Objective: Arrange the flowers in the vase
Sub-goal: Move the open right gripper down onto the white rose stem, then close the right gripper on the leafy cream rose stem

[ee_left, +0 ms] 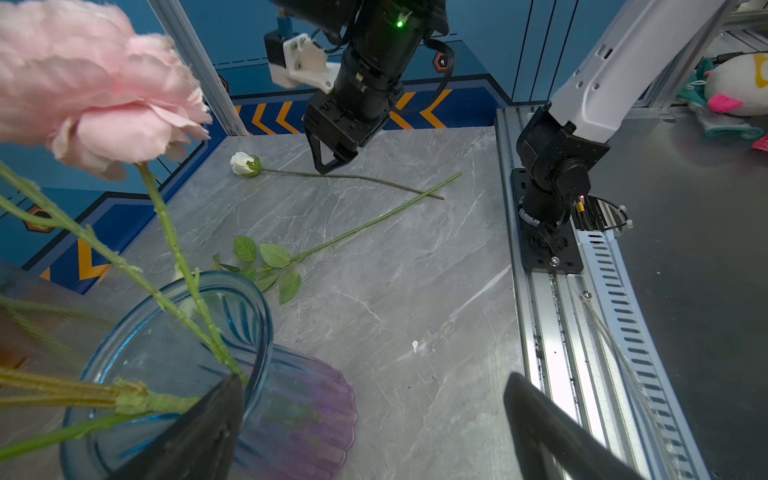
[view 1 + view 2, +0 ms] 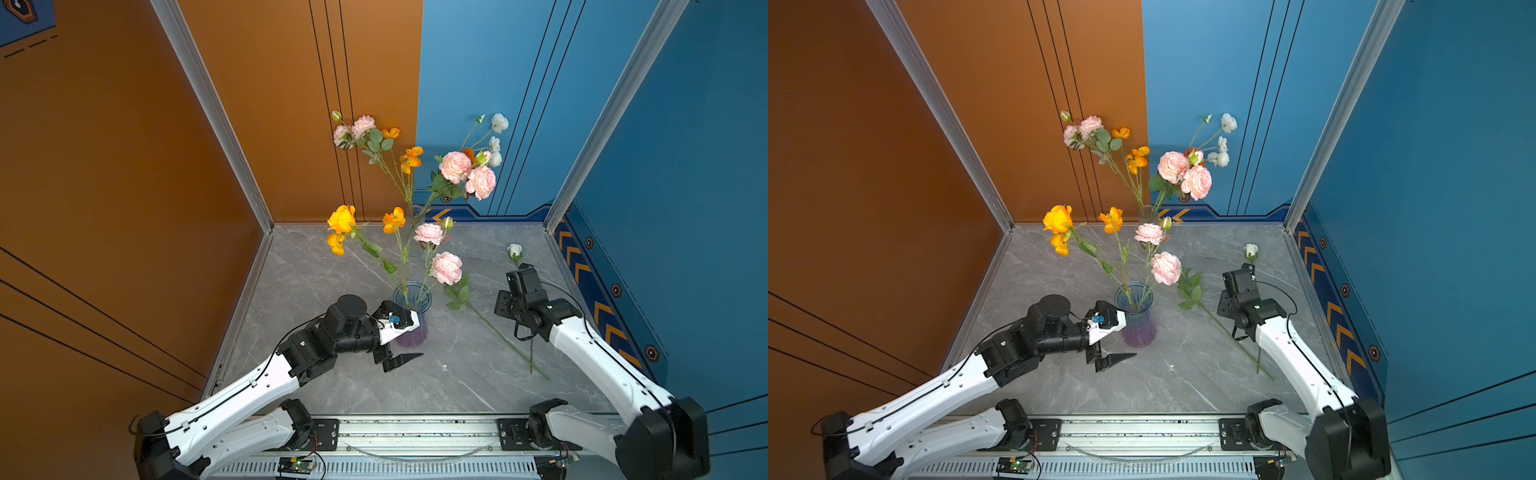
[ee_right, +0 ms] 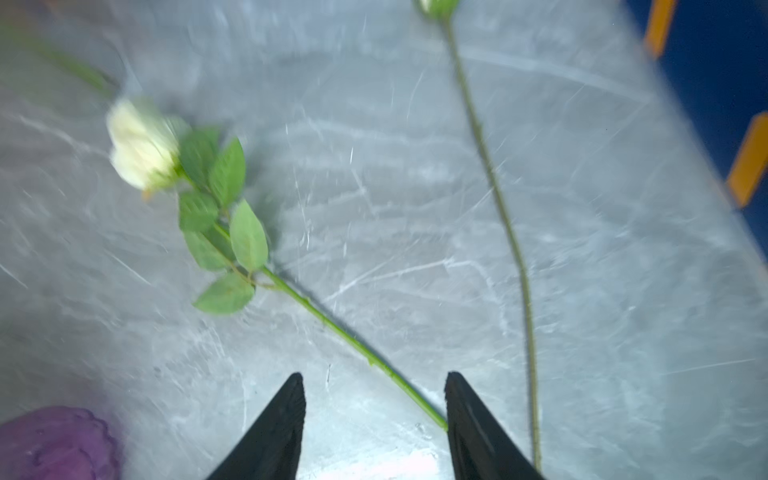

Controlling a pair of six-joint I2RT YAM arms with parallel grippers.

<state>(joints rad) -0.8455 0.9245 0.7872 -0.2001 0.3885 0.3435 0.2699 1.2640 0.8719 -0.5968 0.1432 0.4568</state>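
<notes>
Grey marbled surface point(image 2: 374, 386) lies between an orange wall point(image 2: 124, 166) and a blue wall point(image 2: 478, 83). Flowers point(image 2: 429, 233) with orange-yellow and pink blooms already stand in the blue-to-purple vase point(image 2: 411, 338) near the middle. Two more lie flat to its right, stems crossing: a white bud point(image 2: 514, 250) on a thin bare stem and a leafy stem point(image 1: 274, 254). Its cream bloom point(image 3: 141, 143) shows only in my right wrist view (blurred); in both top views a pink bloom point(image 2: 446, 268) hides it. My left claw point(image 1: 374, 379) is spread wide and empty, one finger point(image 1: 199, 432) at the vase's rim; whether it touches, I cannot tell. My right claw point(image 3: 374, 376) hangs low over the stems, jaws partly apart, nothing between them. A second bunch point(image 2: 456, 167) stands at the back. Orange chevrons point(image 2: 603, 309) line the blue wall's base. Only my left wrist view catches a plush toy point(image 1: 735, 83) past the rail point(image 1: 557, 353).
</notes>
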